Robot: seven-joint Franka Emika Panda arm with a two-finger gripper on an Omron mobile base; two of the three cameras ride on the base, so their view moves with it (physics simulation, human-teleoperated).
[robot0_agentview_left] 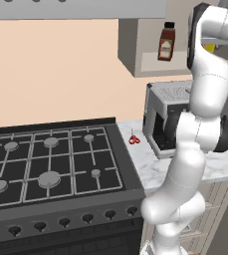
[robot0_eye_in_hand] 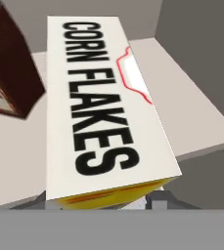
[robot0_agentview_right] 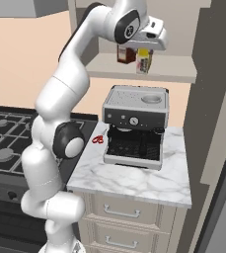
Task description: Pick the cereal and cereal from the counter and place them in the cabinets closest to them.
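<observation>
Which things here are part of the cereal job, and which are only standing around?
Job: cereal box, held in the shut gripper; cabinet shelf; counter.
Not the job: brown bottle, coffee machine, red scissors, gas hob.

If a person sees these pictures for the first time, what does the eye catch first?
The tall white arm, reaching up into the open wall cabinet, where its gripper holds a yellow cereal box beside a brown bottle. On the marble counter below stands a silver coffee machine, with a black gas hob to its left.
</observation>
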